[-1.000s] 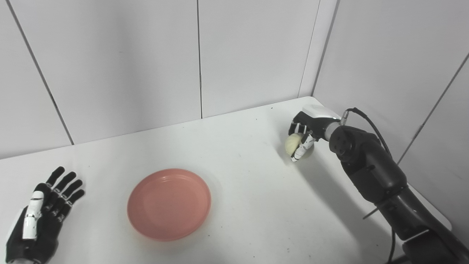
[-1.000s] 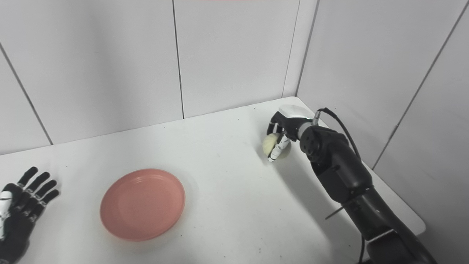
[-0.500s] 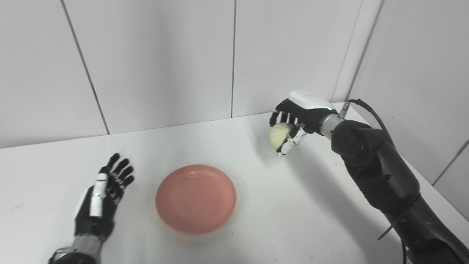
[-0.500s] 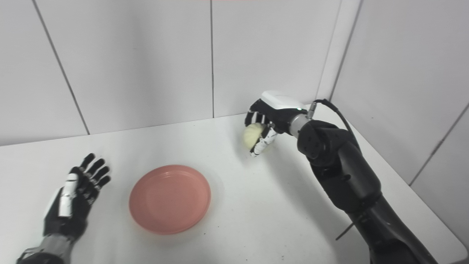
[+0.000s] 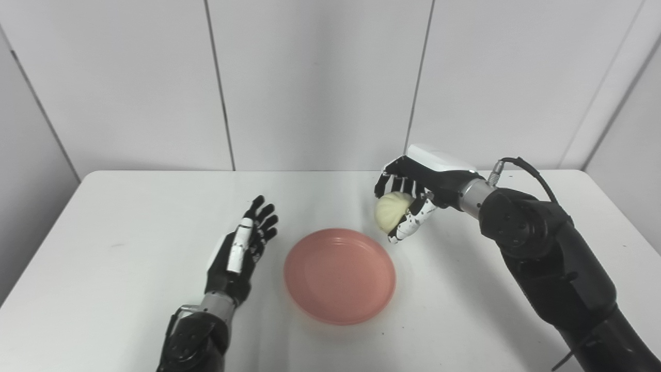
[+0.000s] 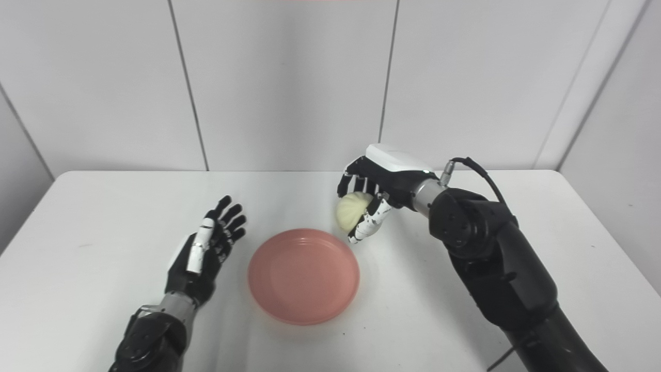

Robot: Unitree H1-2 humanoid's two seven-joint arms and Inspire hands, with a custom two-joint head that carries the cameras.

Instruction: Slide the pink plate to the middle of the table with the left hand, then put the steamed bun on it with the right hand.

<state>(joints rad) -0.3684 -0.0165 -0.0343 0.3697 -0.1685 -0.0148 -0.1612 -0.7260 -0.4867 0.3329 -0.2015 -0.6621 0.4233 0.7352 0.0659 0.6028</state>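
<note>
Steamed bun (image 5: 391, 212): clasped in right robot hand (image 5: 413, 196), beside pink plate (image 5: 340, 275); lower centrally, release gently. Left robot hand (image 5: 242, 250): spread, empty.

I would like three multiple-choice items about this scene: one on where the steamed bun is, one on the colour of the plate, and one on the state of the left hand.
1. Where is the steamed bun?
A. Lying in the plate
B. Held in the right hand, in the air near the plate's far right rim
C. Under the left hand

2. What colour is the plate?
A. Pink
B. Blue
C. Green

3. What is the state of the left hand?
A. Closed on the plate's rim
B. Holding the bun
C. Open, fingers apart, beside the plate

Answers:
1. B: the right hand's fingers wrap the bun, and the plate is bare.
2. A: the whole dish is salmon pink on the white table.
3. C: its fingers are spread, it holds nothing, and a gap of table separates it from the plate.
</note>
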